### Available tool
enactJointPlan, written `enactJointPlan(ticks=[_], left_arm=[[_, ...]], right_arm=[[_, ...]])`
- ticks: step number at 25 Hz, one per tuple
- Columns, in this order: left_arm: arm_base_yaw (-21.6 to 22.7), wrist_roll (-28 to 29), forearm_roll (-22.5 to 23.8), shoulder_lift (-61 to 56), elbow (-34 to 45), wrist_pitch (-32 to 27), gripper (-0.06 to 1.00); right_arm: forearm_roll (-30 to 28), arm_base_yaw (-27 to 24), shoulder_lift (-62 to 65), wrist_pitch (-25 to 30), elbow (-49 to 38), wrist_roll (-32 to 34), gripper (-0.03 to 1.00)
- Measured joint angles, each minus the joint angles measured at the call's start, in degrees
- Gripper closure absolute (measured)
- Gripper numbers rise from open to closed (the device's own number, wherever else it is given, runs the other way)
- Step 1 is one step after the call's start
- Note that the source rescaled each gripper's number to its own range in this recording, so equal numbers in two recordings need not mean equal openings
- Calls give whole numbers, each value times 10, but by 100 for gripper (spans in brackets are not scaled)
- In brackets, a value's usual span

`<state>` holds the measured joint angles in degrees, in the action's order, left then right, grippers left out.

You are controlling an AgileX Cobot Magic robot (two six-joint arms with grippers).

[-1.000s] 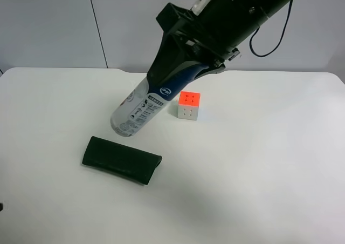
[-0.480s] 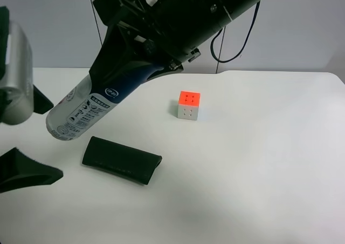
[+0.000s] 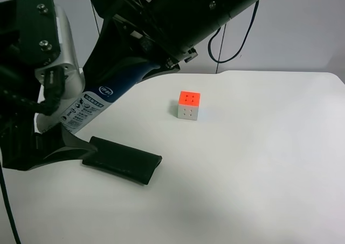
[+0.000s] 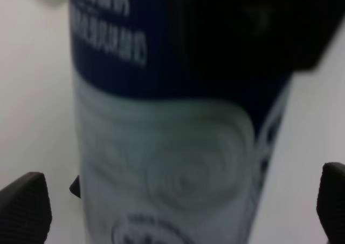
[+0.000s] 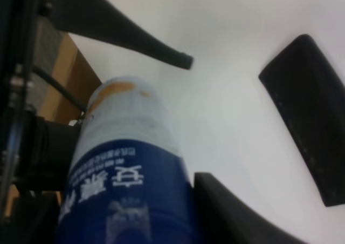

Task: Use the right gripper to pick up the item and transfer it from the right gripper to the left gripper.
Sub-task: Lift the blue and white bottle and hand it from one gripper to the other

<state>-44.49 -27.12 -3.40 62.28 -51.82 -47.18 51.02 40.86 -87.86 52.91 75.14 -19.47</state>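
Left wrist view: we hold the bottle (image 4: 161, 120) clamped in our right gripper (image 3: 113, 71); our left gripper (image 4: 178, 201) straddles it, spread wide, handover not yet done.

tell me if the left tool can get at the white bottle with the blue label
Probably yes: the slim white, blue-labelled bottle lies between the left tool's open fingertips with nothing in between, and the right tool grips only its far end.

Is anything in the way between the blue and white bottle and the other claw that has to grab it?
Nothing visible. The slim white-and-blue bottle, held by the right gripper, has its white end between the fingers of the open left gripper. The flat dark case lies below; the orange-and-white cube sits apart.
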Motion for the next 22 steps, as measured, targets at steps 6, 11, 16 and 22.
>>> enactJointPlan(ticks=[6, 11, 16, 22], left_arm=[[0, 0, -1, 10, 0, 13, -5], [0, 0, -1, 10, 0, 14, 35], [0, -1, -1, 10, 0, 14, 91], [-1, -17, 0, 12, 0, 13, 94]], right_arm=[[8, 0, 0, 5, 0, -8, 96], [9, 0, 0, 8, 0, -8, 96], [9, 0, 0, 9, 0, -8, 96], [3, 1, 0, 9, 0, -8, 96]])
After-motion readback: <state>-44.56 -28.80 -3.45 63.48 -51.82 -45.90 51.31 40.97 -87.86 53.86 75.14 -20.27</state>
